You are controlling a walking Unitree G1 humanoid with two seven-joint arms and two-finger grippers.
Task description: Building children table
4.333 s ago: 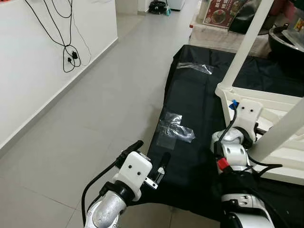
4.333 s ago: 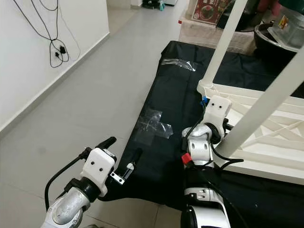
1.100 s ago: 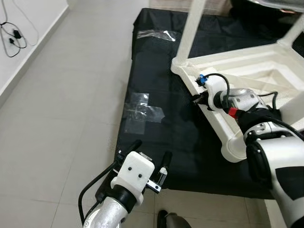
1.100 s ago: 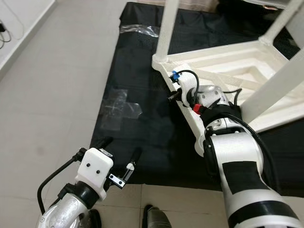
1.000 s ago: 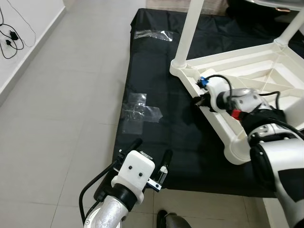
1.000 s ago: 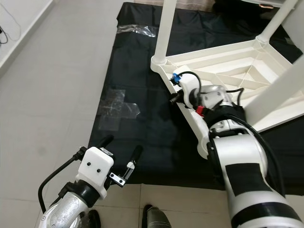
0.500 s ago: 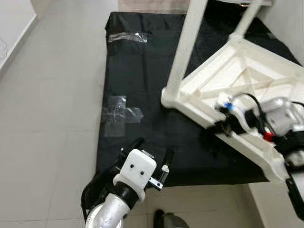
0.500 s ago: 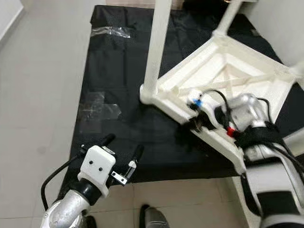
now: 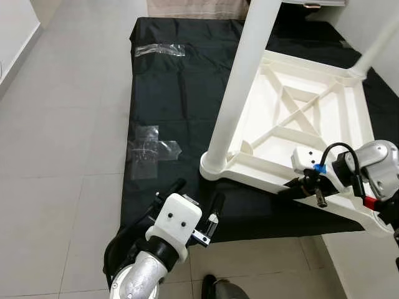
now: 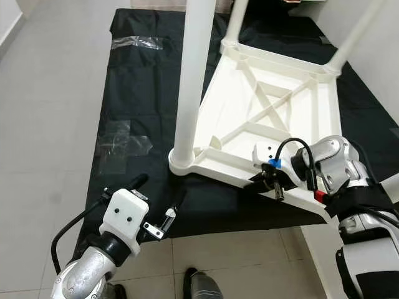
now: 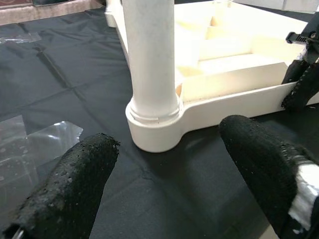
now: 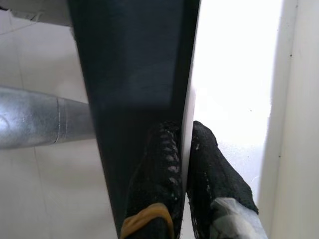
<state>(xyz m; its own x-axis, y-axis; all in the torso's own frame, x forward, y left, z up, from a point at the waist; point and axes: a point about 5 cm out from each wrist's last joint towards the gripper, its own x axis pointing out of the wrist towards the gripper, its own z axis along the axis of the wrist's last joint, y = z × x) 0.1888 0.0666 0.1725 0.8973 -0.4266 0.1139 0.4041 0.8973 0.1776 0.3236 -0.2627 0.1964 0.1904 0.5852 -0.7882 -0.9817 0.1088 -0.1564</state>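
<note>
A white plastic children's table (image 9: 293,118) lies upside down on a black mat (image 9: 168,93), its legs pointing up; the nearest leg (image 9: 240,81) rises from the front left corner. My right gripper (image 9: 294,186) is at the table's near rim, shut on it. In the right wrist view both black fingers (image 12: 164,164) pinch the thin white rim (image 12: 234,89). My left gripper (image 9: 196,200) hovers open over the mat's front edge, left of that corner. In the left wrist view the leg's base (image 11: 152,119) stands beyond the spread fingers (image 11: 75,184).
Two pieces of clear plastic wrap (image 9: 149,149) (image 9: 159,50) lie on the mat's left part. Grey floor tiles (image 9: 56,143) spread to the left and front. A pale wall (image 9: 377,22) stands close on the right, beyond the table.
The table has swung round on the mat with my right gripper still shut on its rim, and its near corner now lies closer. The view has turned too. My left arm has moved a little.
</note>
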